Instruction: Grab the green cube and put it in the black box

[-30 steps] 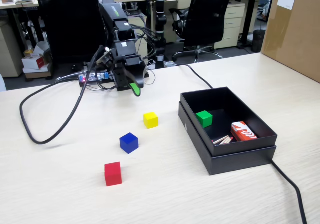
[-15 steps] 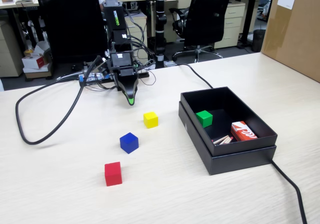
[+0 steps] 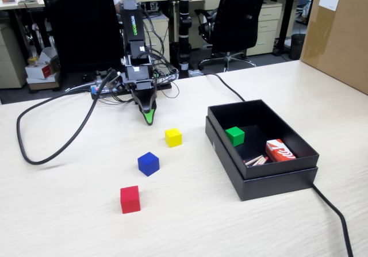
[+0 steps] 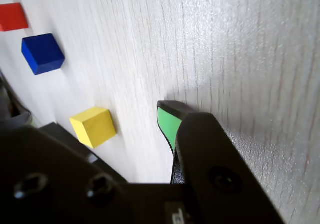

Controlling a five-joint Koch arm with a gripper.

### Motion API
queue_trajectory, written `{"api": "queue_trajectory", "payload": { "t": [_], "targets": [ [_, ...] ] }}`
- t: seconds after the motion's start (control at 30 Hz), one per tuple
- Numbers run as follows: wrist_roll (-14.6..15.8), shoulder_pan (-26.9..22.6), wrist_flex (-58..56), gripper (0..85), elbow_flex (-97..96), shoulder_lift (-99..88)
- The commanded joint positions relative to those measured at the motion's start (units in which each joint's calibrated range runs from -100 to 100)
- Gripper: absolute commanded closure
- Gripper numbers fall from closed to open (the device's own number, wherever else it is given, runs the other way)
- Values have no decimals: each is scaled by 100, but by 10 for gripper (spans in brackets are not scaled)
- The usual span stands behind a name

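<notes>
Wrist view: I only get one green tip of the gripper (image 4: 167,121); the other jaw is the dark finger in front of it, so the gap is unreadable. Red cube (image 4: 12,16) is cut by the left edge. Fixed view: the carton (image 3: 280,150) in the black box (image 3: 259,182) is partly behind the near wall, print too small to read. Cable (image 3: 336,217) runs off the bottom edge.

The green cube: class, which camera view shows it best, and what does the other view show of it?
The fixed view shows it best: the green cube sits inside the black box, near its left wall, unobstructed. The wrist view shows none of it, only the tabletop, other cubes, the gripper and part of the black box's outside.
</notes>
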State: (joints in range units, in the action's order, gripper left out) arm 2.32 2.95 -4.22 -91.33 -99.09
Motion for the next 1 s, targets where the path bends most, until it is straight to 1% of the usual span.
{"api": "queue_trajectory", "payload": {
  "t": [0.0, 0.07, 0.97],
  "targets": [
    [-88, 49, 81, 366, -133, 59],
    [-93, 44, 115, 356, -278, 59],
    [-112, 20, 124, 367, -378, 36]
  ]
}}
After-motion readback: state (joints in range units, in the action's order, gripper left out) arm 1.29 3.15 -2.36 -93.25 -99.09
